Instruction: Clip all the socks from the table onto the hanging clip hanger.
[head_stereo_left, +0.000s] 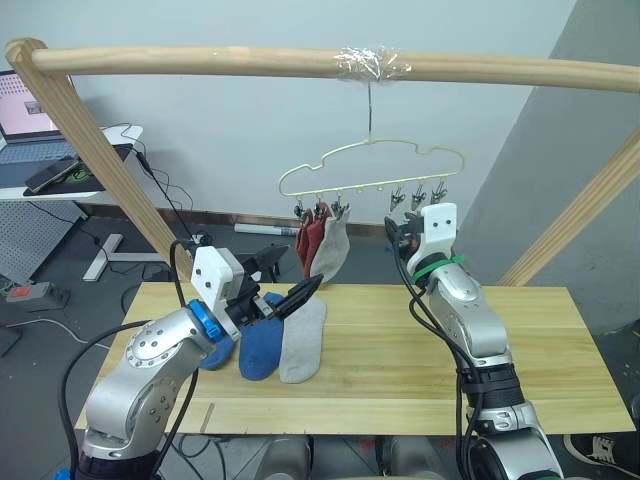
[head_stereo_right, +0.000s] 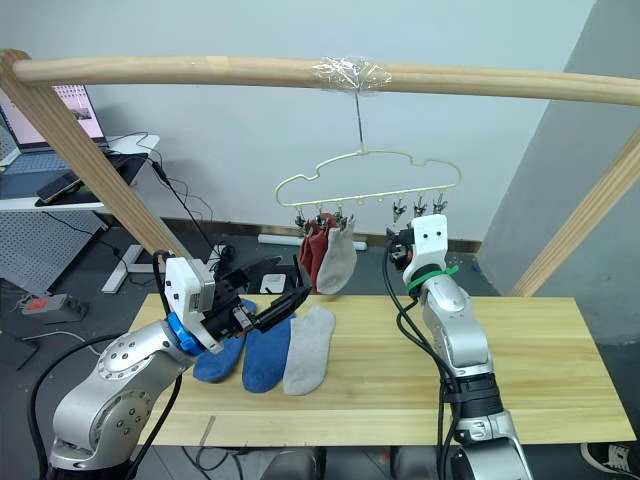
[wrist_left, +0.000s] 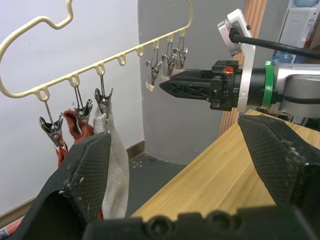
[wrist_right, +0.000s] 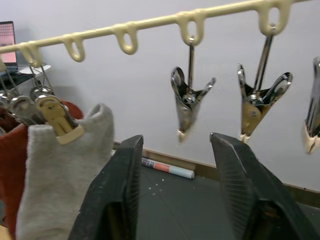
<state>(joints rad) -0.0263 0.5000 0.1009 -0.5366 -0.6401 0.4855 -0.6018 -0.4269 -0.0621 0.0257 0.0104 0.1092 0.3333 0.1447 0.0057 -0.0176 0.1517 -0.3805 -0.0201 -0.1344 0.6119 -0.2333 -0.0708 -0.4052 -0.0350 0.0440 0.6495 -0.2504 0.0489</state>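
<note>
Left eye view: the pale-yellow wire clip hanger (head_stereo_left: 372, 168) hangs from a thick wooden pole (head_stereo_left: 250, 62), taped at the hook. Two rust-red socks (head_stereo_left: 311, 238) and one light grey sock (head_stereo_left: 333, 250) hang clipped at its left end. Two blue socks (head_stereo_left: 258, 345) and a grey sock (head_stereo_left: 303, 340) lie near the left end of the pale plank table (head_stereo_left: 400, 375). Left gripper (head_stereo_left: 285, 285) hovers above them, fingers spread wide, empty. Right gripper (wrist_right: 175, 172), raised beside free metal clips (wrist_right: 189, 102), gapes open. A laptop (head_stereo_left: 28, 125) sits on a desk behind, screen unreadable.

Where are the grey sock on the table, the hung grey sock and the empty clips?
grey sock on the table (head_stereo_left: 303, 343), left eye view, mid-fabric.
hung grey sock (head_stereo_right: 340, 258), right eye view, its middle.
empty clip (wrist_right: 189, 106), right wrist view, metal body.
</note>
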